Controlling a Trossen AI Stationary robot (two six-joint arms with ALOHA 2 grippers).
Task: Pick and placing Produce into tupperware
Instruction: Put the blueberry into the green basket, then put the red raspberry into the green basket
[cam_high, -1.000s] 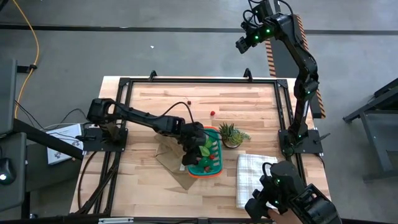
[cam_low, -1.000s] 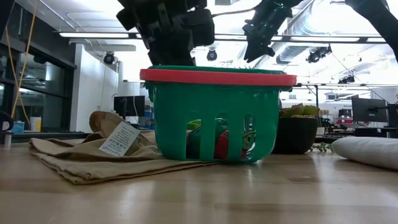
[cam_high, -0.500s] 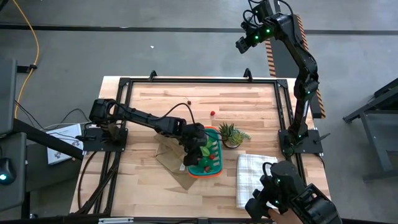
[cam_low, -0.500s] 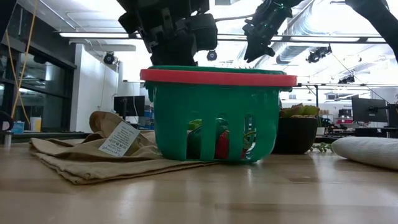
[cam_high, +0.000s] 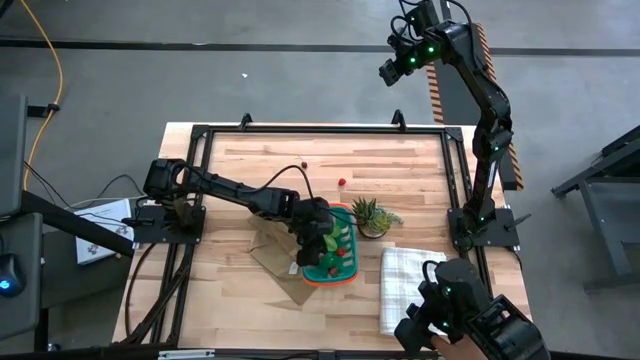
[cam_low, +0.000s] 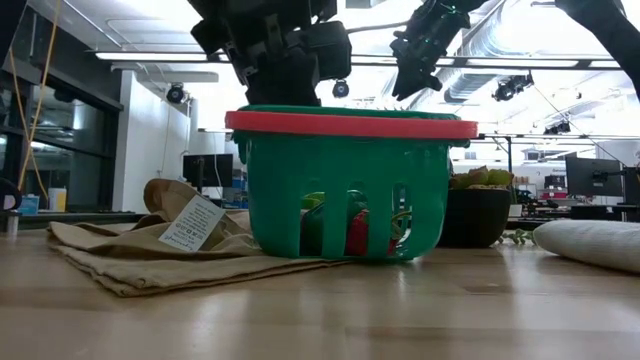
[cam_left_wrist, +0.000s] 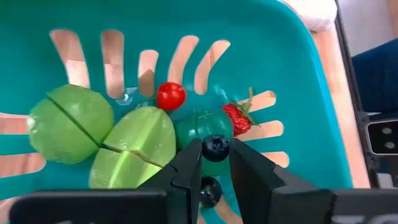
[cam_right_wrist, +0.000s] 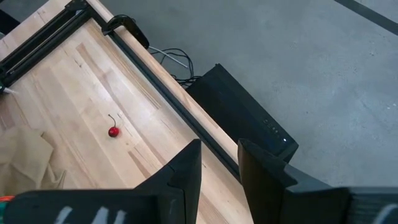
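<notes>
Item: left end effector, over the tupperware. I see its fingers pinching a dark berry. Below it lie green pieces, a red ball, a strawberry. Tupperware's long axis runs toward me on the counter. Right end effector: parked high beyond the counter, fingers slightly apart, empty.

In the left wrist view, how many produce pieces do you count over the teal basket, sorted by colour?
Light green rounds: 2
Dark green piece: 1
Red pieces: 2
Dark berries: 2
Total: 7
</notes>
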